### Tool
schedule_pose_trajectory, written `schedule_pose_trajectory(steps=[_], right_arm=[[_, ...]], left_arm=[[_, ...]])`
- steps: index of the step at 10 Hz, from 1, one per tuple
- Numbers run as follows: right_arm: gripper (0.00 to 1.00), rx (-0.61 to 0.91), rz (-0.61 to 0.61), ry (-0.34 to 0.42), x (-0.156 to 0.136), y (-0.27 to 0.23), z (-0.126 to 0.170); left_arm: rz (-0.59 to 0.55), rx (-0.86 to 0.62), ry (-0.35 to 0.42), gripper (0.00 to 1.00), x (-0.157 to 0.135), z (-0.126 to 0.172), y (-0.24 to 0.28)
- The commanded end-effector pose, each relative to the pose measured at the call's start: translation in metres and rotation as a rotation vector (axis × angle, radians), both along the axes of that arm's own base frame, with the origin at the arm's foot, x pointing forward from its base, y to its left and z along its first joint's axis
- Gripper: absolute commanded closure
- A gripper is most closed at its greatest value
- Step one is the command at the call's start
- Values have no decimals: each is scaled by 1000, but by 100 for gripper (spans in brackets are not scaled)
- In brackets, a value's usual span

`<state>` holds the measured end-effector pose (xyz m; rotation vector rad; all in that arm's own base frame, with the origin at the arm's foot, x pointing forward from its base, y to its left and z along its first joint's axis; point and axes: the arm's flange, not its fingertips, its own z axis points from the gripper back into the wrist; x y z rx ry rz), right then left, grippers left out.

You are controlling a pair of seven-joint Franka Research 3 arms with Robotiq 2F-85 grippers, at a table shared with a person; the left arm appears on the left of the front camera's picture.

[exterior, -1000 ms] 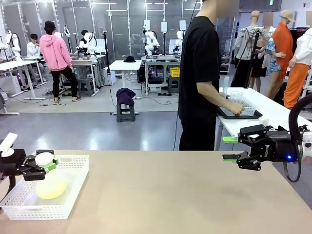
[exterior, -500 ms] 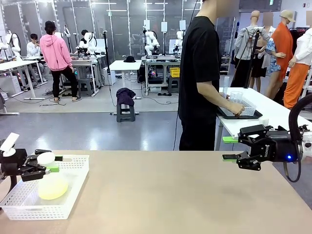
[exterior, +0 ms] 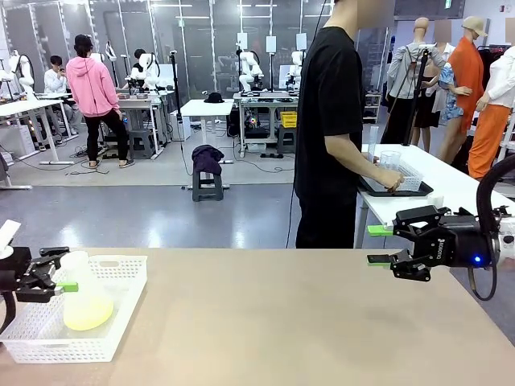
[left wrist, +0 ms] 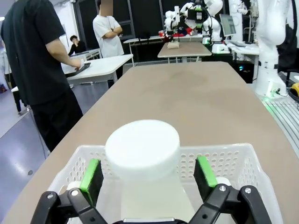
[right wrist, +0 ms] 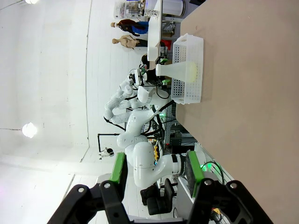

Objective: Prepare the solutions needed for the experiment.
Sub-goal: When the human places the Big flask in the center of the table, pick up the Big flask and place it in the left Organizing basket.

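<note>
Where one shallow layer of pale yellow solutions [exterior: 87,315] lies in the bottom of a single capped flask [exterior: 82,283], the left tool [exterior: 58,270] stands spread, its two green pads [left wrist: 90,174] either side of the white cap [left wrist: 142,148], apart from it. One white basket [exterior: 121,299] holds the flask at the desk's [exterior: 306,322] left edge. Open desk stretches to the right tool [exterior: 379,244], partly spread, holding nothing.
</note>
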<state>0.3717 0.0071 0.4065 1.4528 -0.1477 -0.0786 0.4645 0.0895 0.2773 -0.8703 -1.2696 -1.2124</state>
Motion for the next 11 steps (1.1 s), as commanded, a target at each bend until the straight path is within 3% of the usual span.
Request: schedule_pose_trajectory(steps=[1, 5, 11], right_arm=[[36, 5, 0, -7, 0, 1, 1], [36, 5, 0, -7, 0, 1, 1], [36, 5, 0, -7, 0, 1, 1]], left_arm=[[37, 56, 12, 0, -18, 15, 9], [86, 83, -4, 0, -38, 31, 28], [72, 36, -5, 0, -28, 21, 31]])
